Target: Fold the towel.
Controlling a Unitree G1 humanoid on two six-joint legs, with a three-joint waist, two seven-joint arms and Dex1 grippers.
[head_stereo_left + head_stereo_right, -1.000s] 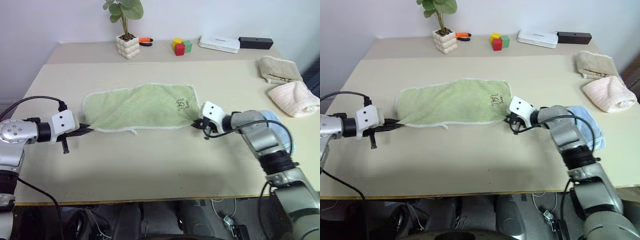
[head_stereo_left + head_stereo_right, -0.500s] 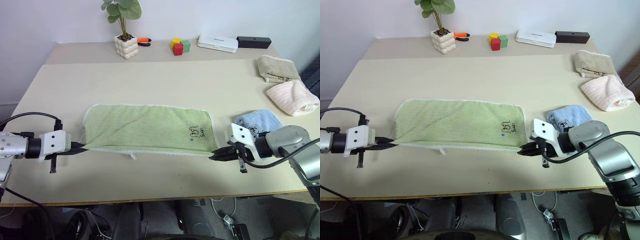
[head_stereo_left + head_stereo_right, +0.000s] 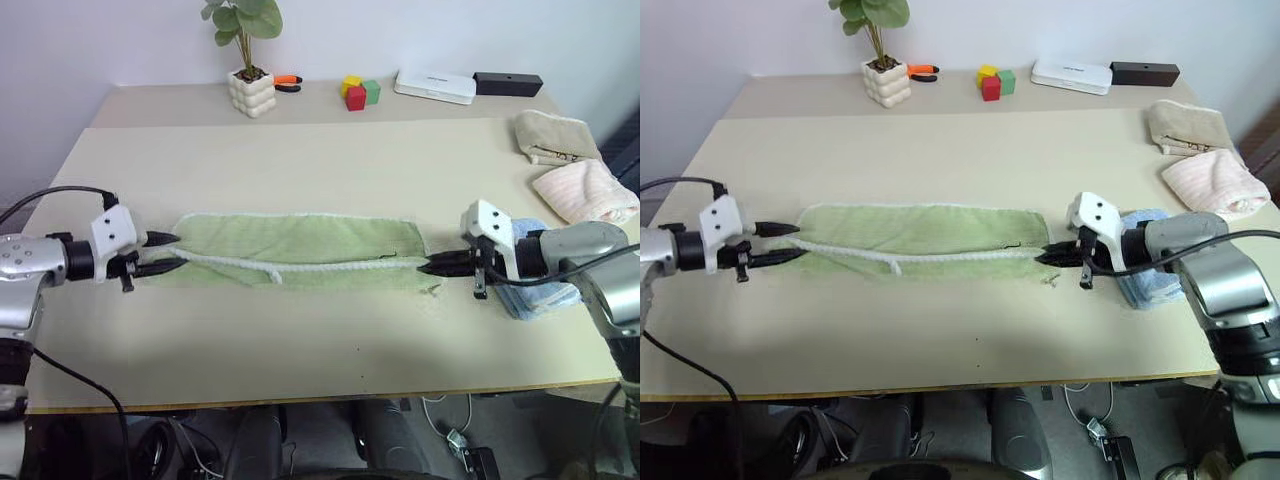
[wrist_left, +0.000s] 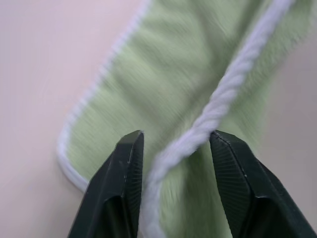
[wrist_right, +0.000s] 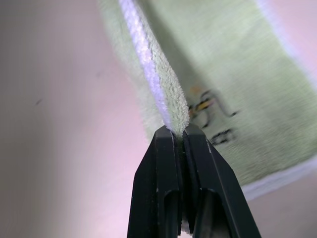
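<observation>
The towel (image 3: 300,245) is laid folded lengthwise across the middle of the surface (image 3: 320,160), its white edging doubled over along the near side; the black mark is largely hidden by the fold. The left hand (image 3: 165,253) is seen with fingers apart at the towel's left end, clamping nothing; the right hand (image 3: 432,265) is pinched together on the right corner. A blue towel (image 3: 540,295) is partly hidden behind the right arm.
</observation>
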